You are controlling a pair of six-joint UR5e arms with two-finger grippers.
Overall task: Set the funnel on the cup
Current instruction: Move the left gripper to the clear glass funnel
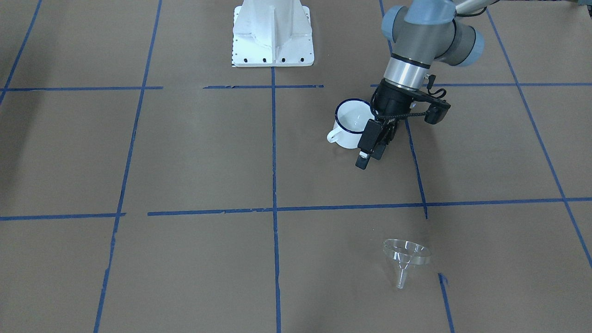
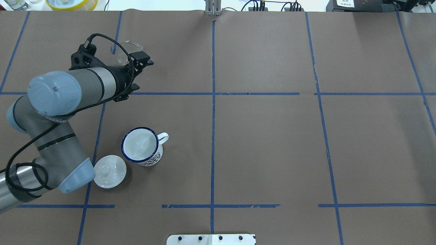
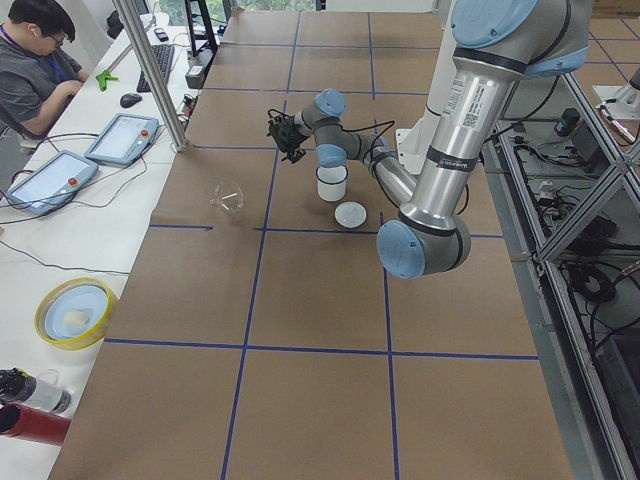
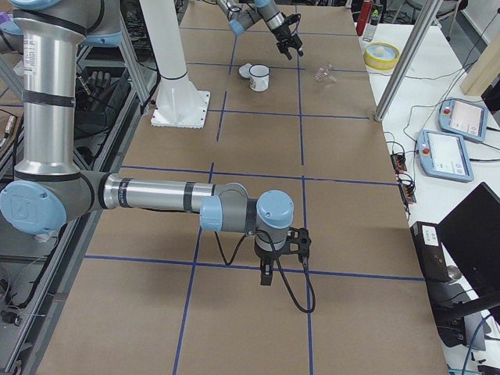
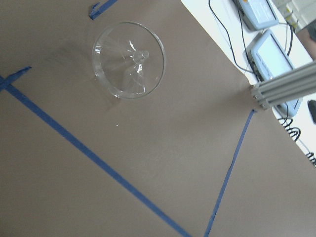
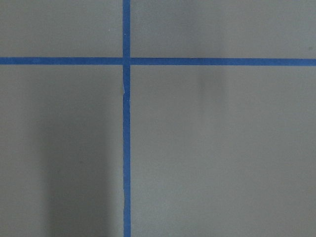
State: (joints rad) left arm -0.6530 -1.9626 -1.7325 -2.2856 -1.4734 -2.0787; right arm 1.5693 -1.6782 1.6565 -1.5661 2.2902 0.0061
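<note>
**Hovering left gripper, funnel not yet picked**

Table (image 1: 185, 152): brown paper with a blue tape grid.

Left arm (image 2: 54, 92): reaches out over the table. The left gripper (image 1: 370, 155) is up off the surface and holds nothing. The fingers overlap in the front view, but the gripper is wide open.

Right arm (image 4: 156, 194): parked low, well apart from everything else. The right gripper (image 4: 266, 275) points down at bare paper and a tape cross. It only shows in the side view, and it is wide open.

Cup (image 2: 140, 144): upright and empty, behind the left gripper toward the robot base. The handle points to the robot's right.

Lid (image 2: 109, 171): round, white, knobbed, flat on the paper. It sits just beside the cup, on the side further from the left gripper.

Funnel (image 1: 406, 254): ahead of and below the left gripper on the operators' side, not touched. It lies tilted on the paper with its wide mouth facing the wrist camera and its spout pointing away. It is well apart from the cup.
</note>
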